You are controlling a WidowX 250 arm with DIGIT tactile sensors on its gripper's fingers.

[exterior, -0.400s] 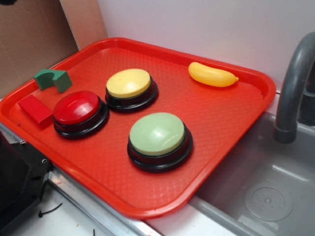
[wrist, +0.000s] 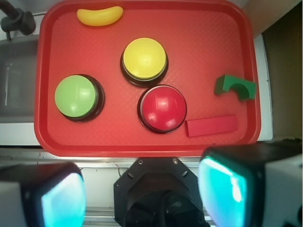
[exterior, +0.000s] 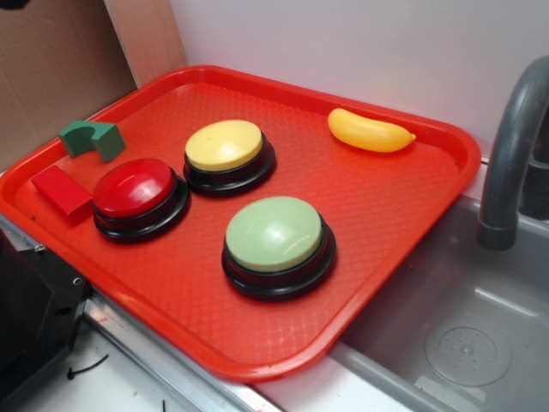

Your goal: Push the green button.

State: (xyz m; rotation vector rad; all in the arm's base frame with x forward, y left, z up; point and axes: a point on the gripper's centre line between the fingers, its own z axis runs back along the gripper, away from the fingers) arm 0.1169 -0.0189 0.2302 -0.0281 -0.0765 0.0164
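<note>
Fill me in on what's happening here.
Nothing is being handled yet. The gripper hangs open high above the tray, touching nothing. On the tray sit the green button, a yellow button, a red button, a banana and two blocks. The green button is not yet pushed.

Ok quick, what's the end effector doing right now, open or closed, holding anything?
End effector: open, holding nothing, high above the red tray, not yet near the green button.
</note>
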